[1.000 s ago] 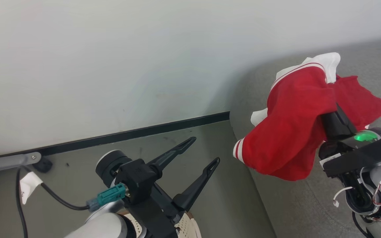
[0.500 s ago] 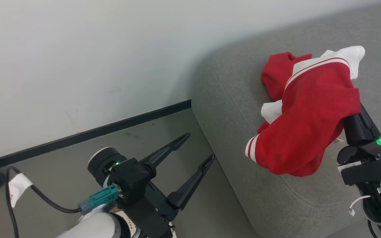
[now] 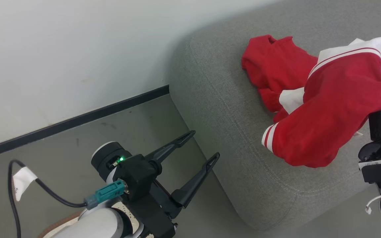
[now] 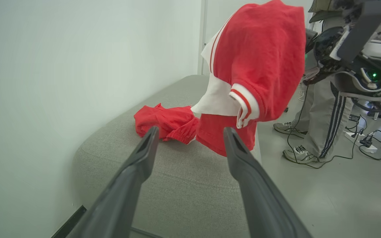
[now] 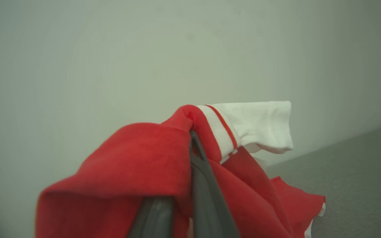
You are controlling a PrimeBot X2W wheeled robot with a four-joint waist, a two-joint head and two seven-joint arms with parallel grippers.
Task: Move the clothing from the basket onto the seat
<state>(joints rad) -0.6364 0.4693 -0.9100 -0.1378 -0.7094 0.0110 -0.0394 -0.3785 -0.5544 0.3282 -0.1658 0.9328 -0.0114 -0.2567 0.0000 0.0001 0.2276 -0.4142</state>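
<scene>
Red top (image 3: 336, 115): right of frame, held over seat (image 3: 223, 109) by right hand (image 5: 192, 135), clamped on fabric. Left hand (image 3: 204, 143): spread, empty. Risk: cloth draped over fingers (image 5: 207, 185), poss. snagged at release & dragged off seat.

The grey seat (image 3: 217, 99) stands on the floor (image 3: 111, 129), its rounded corner close to the white wall (image 3: 78, 49). One crumpled red garment (image 3: 270, 66) lies on top of the seat, toward the wall side. A black cable (image 3: 45, 191) trails across the floor, well apart from the seat.
</scene>
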